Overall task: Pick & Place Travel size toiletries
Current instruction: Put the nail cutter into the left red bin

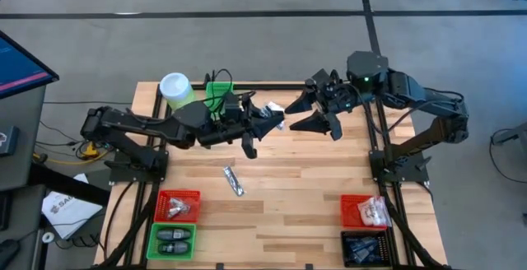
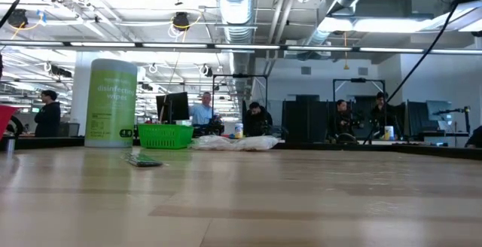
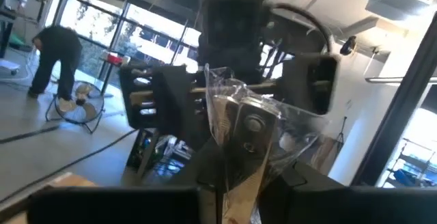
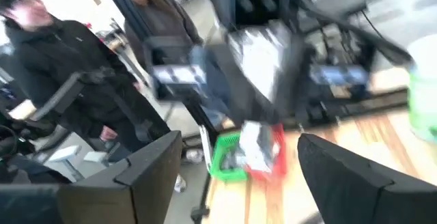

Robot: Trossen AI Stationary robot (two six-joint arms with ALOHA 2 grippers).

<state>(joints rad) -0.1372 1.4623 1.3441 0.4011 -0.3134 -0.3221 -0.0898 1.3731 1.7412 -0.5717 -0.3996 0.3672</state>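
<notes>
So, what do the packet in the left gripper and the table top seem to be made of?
The packet held in the left gripper looks like clear, glossy plastic film: it is see-through, creased, and catches light, with a silvery piece inside. The table top appears to be light wood with a smooth finish, given its pale planks with visible seams.

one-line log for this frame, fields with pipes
phase: mid-air handover | left hand: shut on clear packet | right hand: open, facing it | silvery packet: on table
</notes>
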